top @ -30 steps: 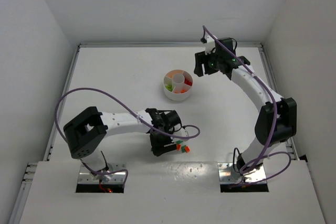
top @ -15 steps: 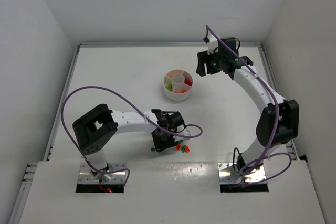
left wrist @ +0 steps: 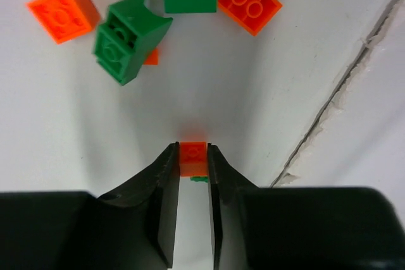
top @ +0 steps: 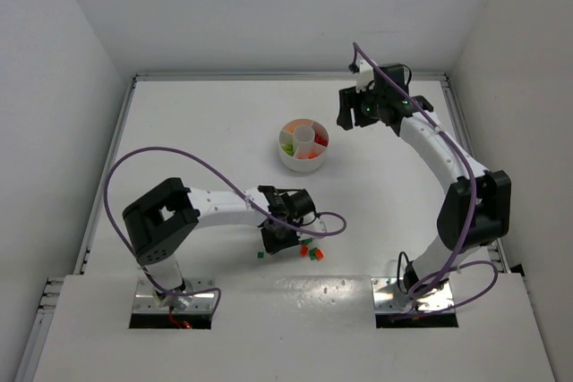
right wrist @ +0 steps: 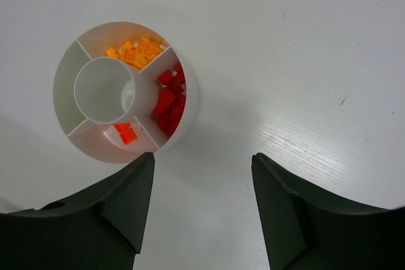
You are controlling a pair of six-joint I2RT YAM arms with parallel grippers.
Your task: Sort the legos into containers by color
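We see a small orange brick (left wrist: 193, 156) pinched between the narrow left fingers (left wrist: 166, 184) near the front edge of the bench (top: 197, 123), among loose green and orange legos (left wrist: 126, 39), likely for lifting to the partly sorted white dish (right wrist: 190, 102) farther out, beside which the right fingers (right wrist: 126, 207) hang wide and empty, white walls (top: 81, 33) all round.

Loose orange and green bricks (left wrist: 130, 39) lie apart from the partly filled white dish (top: 297, 165); the left gripper (left wrist: 192, 149) pinches one orange brick (left wrist: 193, 156).

Dish (top: 303, 165) sits mid-table holding some legos (right wrist: 168, 100). The loose legos (top: 311, 252) lie well in front of it by the near edge, one sitting between the fingers of the left gripper (left wrist: 192, 156).
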